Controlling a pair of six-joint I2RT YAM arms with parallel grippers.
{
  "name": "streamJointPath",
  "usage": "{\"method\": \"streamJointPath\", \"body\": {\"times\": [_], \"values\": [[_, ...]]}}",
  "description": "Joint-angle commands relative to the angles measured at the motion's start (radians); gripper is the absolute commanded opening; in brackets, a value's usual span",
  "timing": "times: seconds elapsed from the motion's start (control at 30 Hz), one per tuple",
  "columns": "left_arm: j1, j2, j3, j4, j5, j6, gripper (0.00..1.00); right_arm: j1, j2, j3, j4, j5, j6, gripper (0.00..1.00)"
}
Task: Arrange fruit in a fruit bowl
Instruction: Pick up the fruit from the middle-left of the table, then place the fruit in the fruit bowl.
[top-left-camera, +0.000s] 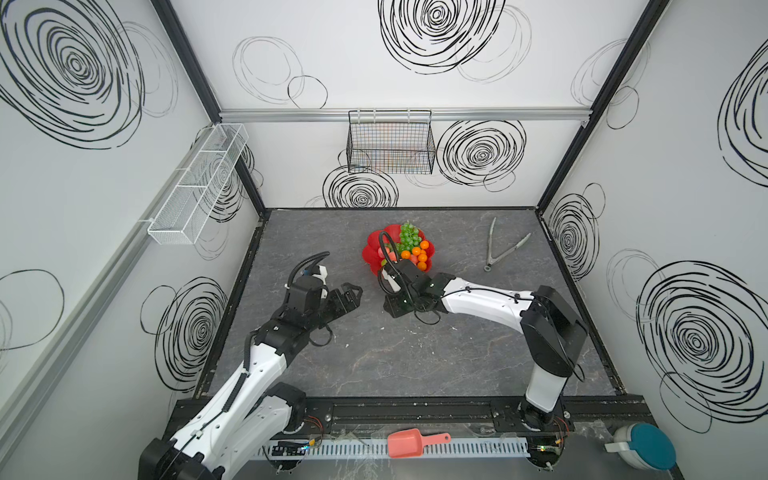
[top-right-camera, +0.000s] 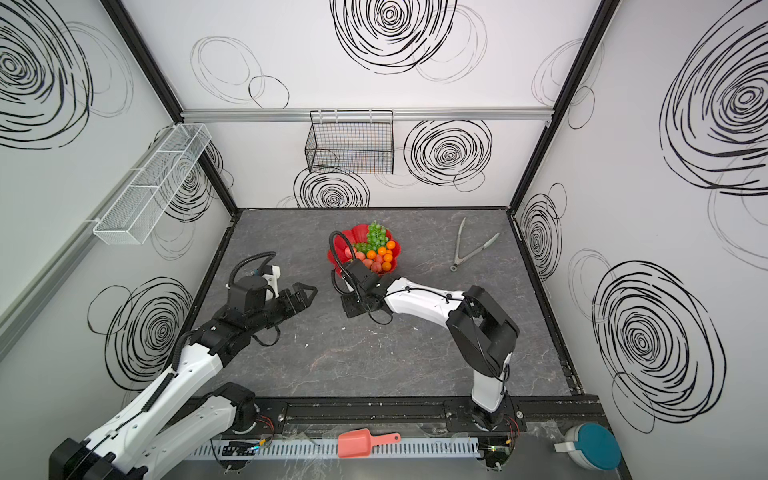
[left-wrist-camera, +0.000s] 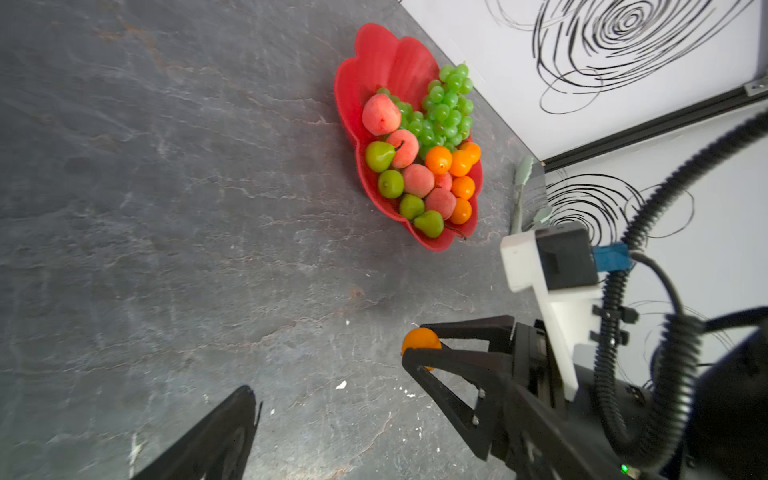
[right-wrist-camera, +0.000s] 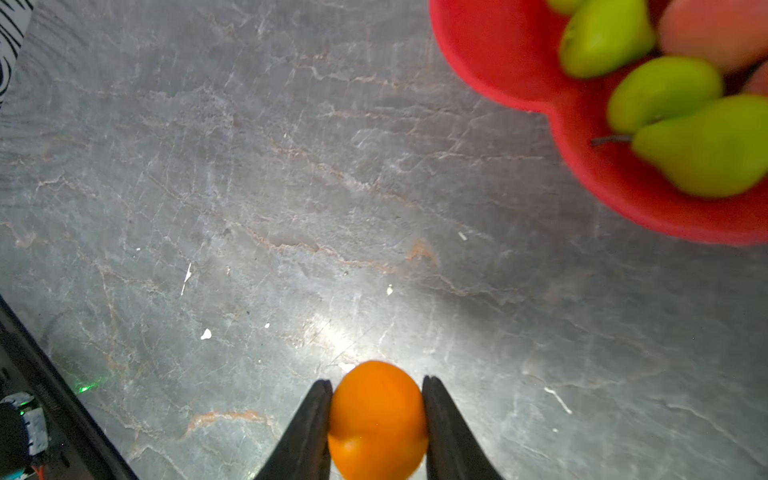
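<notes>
The red scalloped fruit bowl (top-left-camera: 372, 249) (left-wrist-camera: 386, 54) sits at the back middle of the table. It holds a bunch of green grapes (left-wrist-camera: 446, 108), peaches (left-wrist-camera: 380, 114), pears (right-wrist-camera: 706, 145) and several tangerines (left-wrist-camera: 438, 160). My right gripper (right-wrist-camera: 378, 380) points down at the table just in front of the bowl, shut on one more orange tangerine (right-wrist-camera: 377, 419) (left-wrist-camera: 419, 338). Whether that tangerine touches the table I cannot tell, and both top views hide it. My left gripper (top-left-camera: 353, 293) hovers to the left of the right one, open and empty.
Metal tongs (top-left-camera: 500, 249) lie at the back right of the table. A black wire basket (top-left-camera: 390, 143) hangs on the back wall and a white mesh basket (top-left-camera: 195, 187) on the left wall. A pink scoop (top-left-camera: 411, 442) and a teal-lidded container (top-left-camera: 642, 446) rest by the front rail.
</notes>
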Motion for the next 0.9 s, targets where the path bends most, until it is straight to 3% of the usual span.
{"method": "streamJointPath", "body": {"times": [0.0, 0.53, 0.87], "values": [[-0.034, 0.032, 0.048, 0.137, -0.022, -0.023, 0.96, -0.045, -0.045, 0.018, -0.037, 0.018, -0.028, 0.35], [-0.070, 0.274, 0.177, 0.270, 0.056, 0.056, 0.96, -0.271, 0.032, 0.217, -0.095, 0.006, -0.089, 0.35], [-0.071, 0.354, 0.211, 0.289, 0.095, 0.091, 0.96, -0.323, 0.162, 0.342, -0.121, 0.055, -0.125, 0.35]]}}
